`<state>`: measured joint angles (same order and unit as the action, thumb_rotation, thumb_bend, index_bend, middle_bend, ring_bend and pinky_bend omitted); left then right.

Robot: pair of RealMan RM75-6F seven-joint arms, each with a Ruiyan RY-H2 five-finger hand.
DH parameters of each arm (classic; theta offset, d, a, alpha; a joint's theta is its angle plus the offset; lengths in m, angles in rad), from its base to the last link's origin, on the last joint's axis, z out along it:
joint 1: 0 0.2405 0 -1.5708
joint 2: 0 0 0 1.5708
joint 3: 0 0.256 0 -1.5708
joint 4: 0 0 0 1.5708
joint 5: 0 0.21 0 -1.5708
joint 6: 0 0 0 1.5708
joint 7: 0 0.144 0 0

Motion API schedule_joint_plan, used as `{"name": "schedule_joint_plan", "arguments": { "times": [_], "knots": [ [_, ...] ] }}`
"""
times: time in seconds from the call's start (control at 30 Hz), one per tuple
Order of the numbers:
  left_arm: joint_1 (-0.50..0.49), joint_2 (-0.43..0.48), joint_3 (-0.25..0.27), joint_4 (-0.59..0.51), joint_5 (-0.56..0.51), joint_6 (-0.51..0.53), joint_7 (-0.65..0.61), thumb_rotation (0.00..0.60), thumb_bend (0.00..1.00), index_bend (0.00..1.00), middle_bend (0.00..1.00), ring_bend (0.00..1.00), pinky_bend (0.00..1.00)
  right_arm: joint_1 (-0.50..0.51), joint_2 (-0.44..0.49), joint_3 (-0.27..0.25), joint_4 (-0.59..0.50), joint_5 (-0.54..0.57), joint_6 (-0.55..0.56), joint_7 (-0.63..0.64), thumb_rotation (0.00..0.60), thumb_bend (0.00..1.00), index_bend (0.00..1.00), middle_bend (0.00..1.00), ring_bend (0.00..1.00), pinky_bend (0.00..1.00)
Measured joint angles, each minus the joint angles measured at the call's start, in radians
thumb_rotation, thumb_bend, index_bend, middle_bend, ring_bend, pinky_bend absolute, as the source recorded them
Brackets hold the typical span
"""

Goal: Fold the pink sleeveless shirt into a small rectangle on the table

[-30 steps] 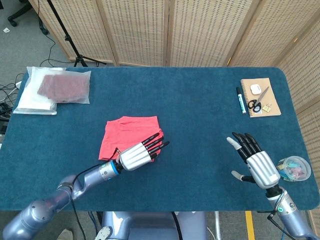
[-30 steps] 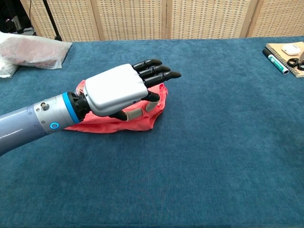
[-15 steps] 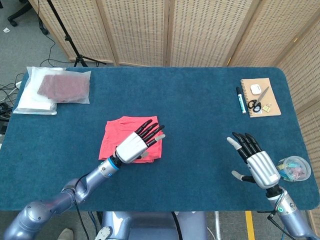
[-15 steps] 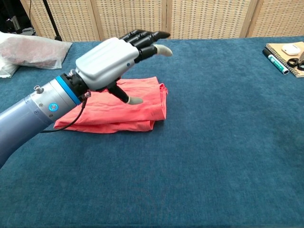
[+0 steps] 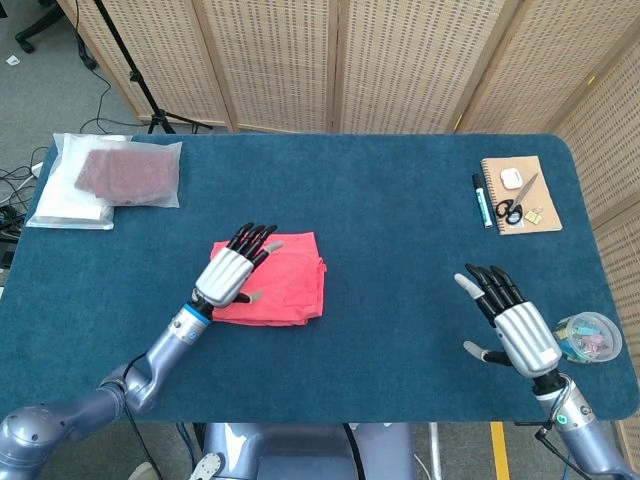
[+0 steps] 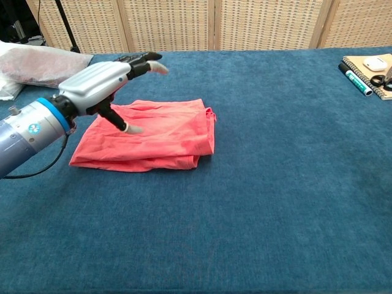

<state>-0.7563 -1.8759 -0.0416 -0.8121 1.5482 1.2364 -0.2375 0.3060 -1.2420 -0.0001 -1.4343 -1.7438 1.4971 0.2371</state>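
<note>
The pink shirt [image 5: 283, 280] lies folded into a small rectangle on the blue table [image 5: 400, 230], left of centre; the chest view shows the shirt [image 6: 165, 131] with stacked layers at its near right corner. My left hand [image 5: 230, 270] hovers over the shirt's left part, fingers spread and holding nothing; in the chest view the left hand [image 6: 101, 82] is raised above the cloth. My right hand [image 5: 510, 320] rests open near the table's front right, far from the shirt.
A clear bag with dark red cloth [image 5: 115, 175] lies at the back left. A notebook with scissors and small items [image 5: 520, 195] and a marker [image 5: 482, 200] sit at the back right. A cup of clips [image 5: 590, 335] stands beside my right hand.
My left hand lifted off the shirt's right edge and swung left and back across it. The shirt now lies flat and uncovered. The right hand stayed put.
</note>
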Motion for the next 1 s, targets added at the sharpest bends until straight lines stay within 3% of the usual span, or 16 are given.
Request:
{"name": "schedule_joint_plan", "arguments": {
  "times": [0.73,1.0],
  "knots": [
    [0.015,-0.091,0.036,0.068,0.018,-0.09,-0.019,0.6,0.1,0.0,0.0,0.0,0.0,0.0,0.001,-0.002,0.0,-0.005,0.001,-0.002,0.6,0.0,0.0,0.0,0.0,0.0],
    [0.02,-0.064,-0.003,0.028,0.019,-0.005,-0.037,0.6,0.03,0.0,0.0,0.0,0.0,-0.003,0.007,-0.001,-0.007,-0.007,0.01,0.001,0.6,0.0,0.0,0.0,0.0,0.0]
  ]
}}
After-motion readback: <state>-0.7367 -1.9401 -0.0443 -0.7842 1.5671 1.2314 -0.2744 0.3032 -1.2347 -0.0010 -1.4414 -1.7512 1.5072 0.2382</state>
